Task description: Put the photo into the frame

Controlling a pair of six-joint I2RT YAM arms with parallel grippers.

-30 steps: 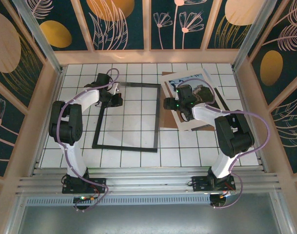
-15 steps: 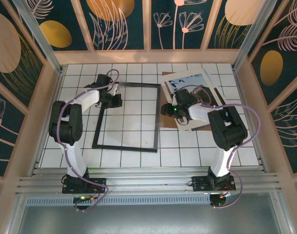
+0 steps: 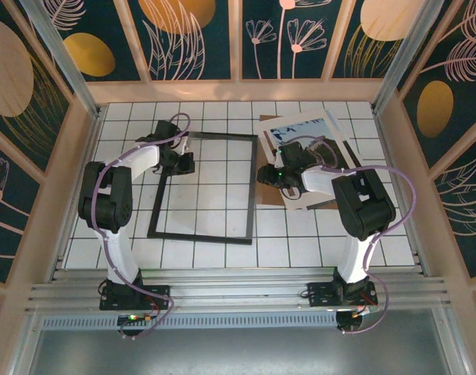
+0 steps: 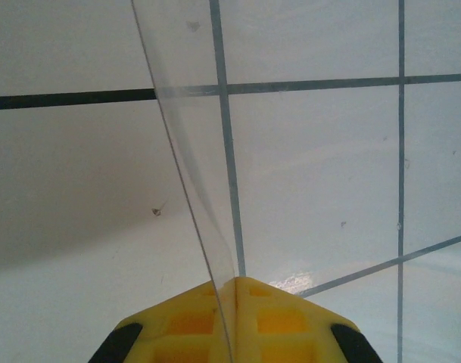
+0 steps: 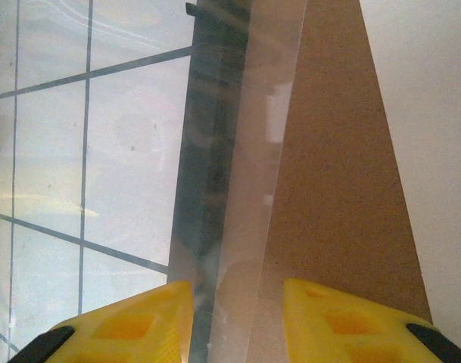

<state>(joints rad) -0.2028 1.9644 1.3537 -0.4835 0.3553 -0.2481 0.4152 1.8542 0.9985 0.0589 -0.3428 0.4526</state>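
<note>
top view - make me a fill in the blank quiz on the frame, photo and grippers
1. The frame is ____ in colour.
2. The photo lies to the ____ of the frame.
3. Under the photo is a ____ cardboard board.
4. The right gripper has its jaws ____.
Missing words: black; right; brown; open

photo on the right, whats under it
A brown cardboard board lies under the photo, peeking out along its left and near edges. The right arm covers the middle, so anything else between them cannot be seen.
</note>
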